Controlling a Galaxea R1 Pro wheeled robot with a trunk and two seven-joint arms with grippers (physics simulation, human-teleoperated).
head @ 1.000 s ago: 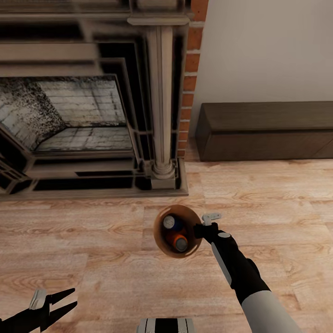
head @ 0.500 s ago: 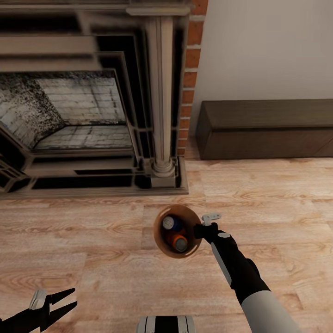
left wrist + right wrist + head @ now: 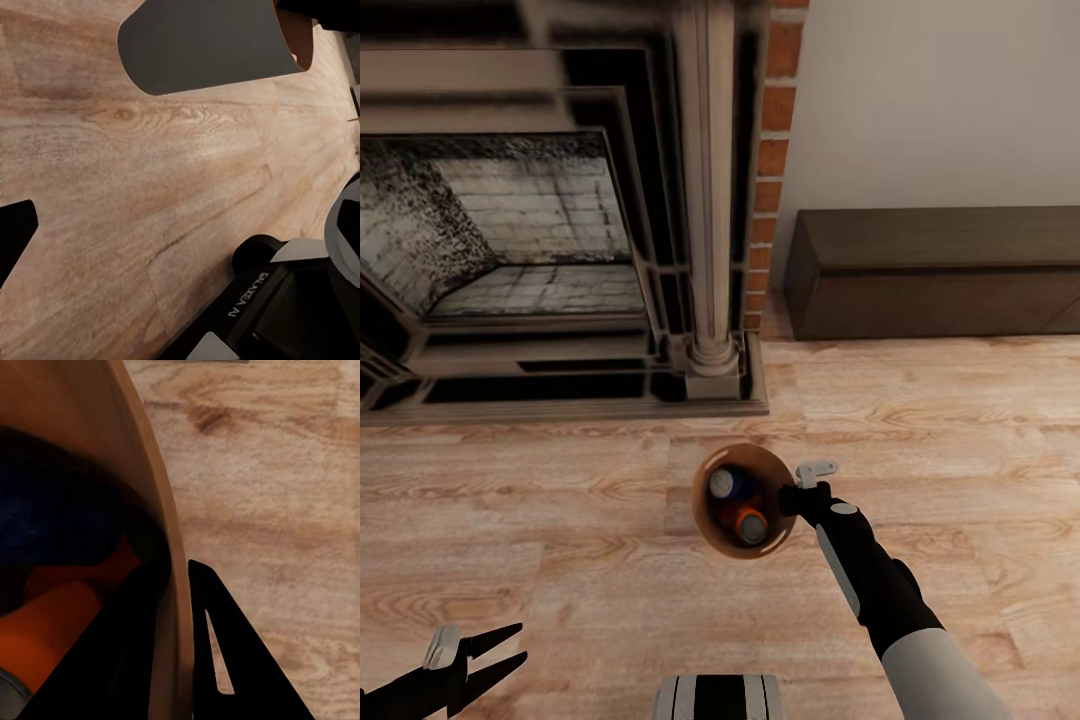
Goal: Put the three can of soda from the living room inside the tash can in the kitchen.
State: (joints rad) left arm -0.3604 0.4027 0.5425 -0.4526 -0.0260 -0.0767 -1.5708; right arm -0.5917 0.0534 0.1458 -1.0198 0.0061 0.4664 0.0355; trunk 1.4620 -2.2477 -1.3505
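Right gripper (image 3: 788, 498) pinches the rim of the tash can (image 3: 712, 535), one finger inside, one outside, bin held over the wood floor (image 3: 560, 520) near the fireplace (image 3: 540, 250). A blue can (image 3: 729, 483) and an orange can (image 3: 745, 523) lie inside. Left gripper (image 3: 500, 650) empty, fingers spread, well apart.

View nearer the fireplace (image 3: 540, 250) (camera moved, seemingly).

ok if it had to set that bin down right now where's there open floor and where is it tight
Open wood floor lies to the right of the bin, up to the dark low cabinet. There is more between the bin and the left gripper. Tight: ahead, at the fireplace base and its column.
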